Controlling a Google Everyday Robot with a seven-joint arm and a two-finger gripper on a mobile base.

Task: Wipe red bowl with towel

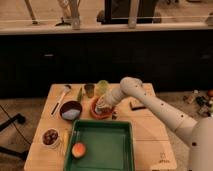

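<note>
The red bowl (95, 111) sits in the middle of the wooden table (145, 131), just behind the green tray. My gripper (103, 106) reaches down into the bowl from the right, at the end of the white arm (150, 102). A pale towel (102, 108) lies bunched in the bowl under the gripper, covering most of the bowl's inside. Only the bowl's left and front rim shows.
A green tray (102, 145) with an orange fruit (78, 149) fills the table's front. A dark bowl (71, 110) stands left of the red one, a small bowl of dark fruit (50, 137) front left. Cups (90, 89) and a spoon (62, 95) stand behind.
</note>
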